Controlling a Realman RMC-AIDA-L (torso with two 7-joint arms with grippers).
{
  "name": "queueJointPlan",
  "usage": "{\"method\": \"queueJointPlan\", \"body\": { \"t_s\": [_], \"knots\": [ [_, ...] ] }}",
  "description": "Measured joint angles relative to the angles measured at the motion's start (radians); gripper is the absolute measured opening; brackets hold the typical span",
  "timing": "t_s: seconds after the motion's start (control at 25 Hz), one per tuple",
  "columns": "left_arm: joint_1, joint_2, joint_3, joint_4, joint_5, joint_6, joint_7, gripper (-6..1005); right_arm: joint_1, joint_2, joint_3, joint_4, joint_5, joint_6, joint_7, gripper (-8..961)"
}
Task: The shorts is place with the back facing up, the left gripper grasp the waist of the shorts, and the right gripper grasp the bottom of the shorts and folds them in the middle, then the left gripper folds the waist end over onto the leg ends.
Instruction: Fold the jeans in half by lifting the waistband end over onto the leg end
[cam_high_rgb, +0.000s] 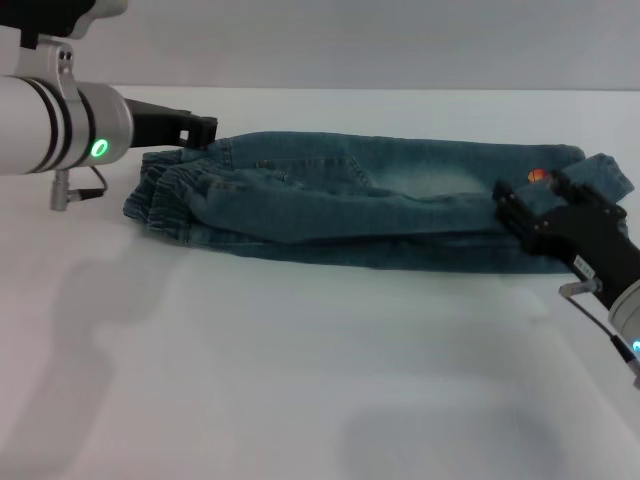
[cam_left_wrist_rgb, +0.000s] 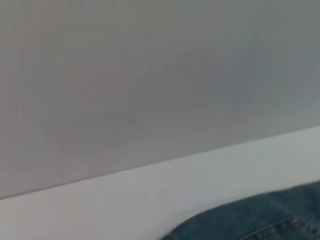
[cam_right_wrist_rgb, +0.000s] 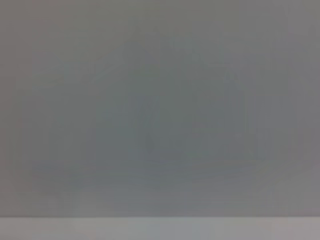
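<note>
Shorts (cam_high_rgb: 370, 205) lie folded lengthwise into a long denim strip across the far half of the white table (cam_high_rgb: 300, 380). Left gripper (cam_high_rgb: 200, 130) at the puckered waist (cam_high_rgb: 165, 190), right gripper (cam_high_rgb: 525, 210) over the leg hems (cam_high_rgb: 600, 175); right fingers part open, finger state of left: cannot tell. Near table half bare.

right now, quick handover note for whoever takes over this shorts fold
The left gripper, on the green-lit arm, is at the puckered waist of the shorts.
The right gripper, black claw, is over the leg ends near the orange print; its fingers are part open, grip unclear for the left.
The blue faded-denim shorts lie on the white table, already folded lengthwise into a narrow strip.
Left to do: fold the waist end over onto the leg ends.
</note>
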Motion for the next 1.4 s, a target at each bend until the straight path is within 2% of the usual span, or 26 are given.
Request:
{"method": "queueJointPlan", "body": {
  "t_s": [0.16, 0.4, 0.48, 0.84, 1.12, 1.4],
  "knots": [
    [-0.043, 0.001, -0.056, 0.047, 0.045, -0.055, 0.027, 208, -0.02, -0.003, -0.031, 0.022, 0.001, -0.007, 0.0, 671],
    [-0.146, 0.001, -0.157, 0.179, 0.066, -0.111, 0.099, 432, -0.083, -0.004, -0.07, 0.084, -0.042, -0.016, -0.009, 671],
    [-0.169, 0.0, -0.161, 0.205, 0.066, -0.118, 0.112, 672, -0.087, -0.003, -0.082, 0.082, -0.057, -0.017, -0.009, 670],
    [-0.289, 0.002, -0.162, 0.368, 0.069, -0.121, 0.159, 725, -0.089, -0.002, -0.107, 0.065, -0.054, -0.018, -0.004, 670],
    [-0.336, 0.005, -0.165, 0.427, 0.078, -0.134, 0.17, 733, -0.094, -0.001, -0.126, 0.069, -0.052, -0.018, -0.002, 670],
    [-0.354, 0.003, -0.184, 0.443, 0.132, -0.144, 0.162, 727, -0.096, -0.001, -0.136, 0.076, -0.052, -0.018, 0.0, 665]
  ]
}}
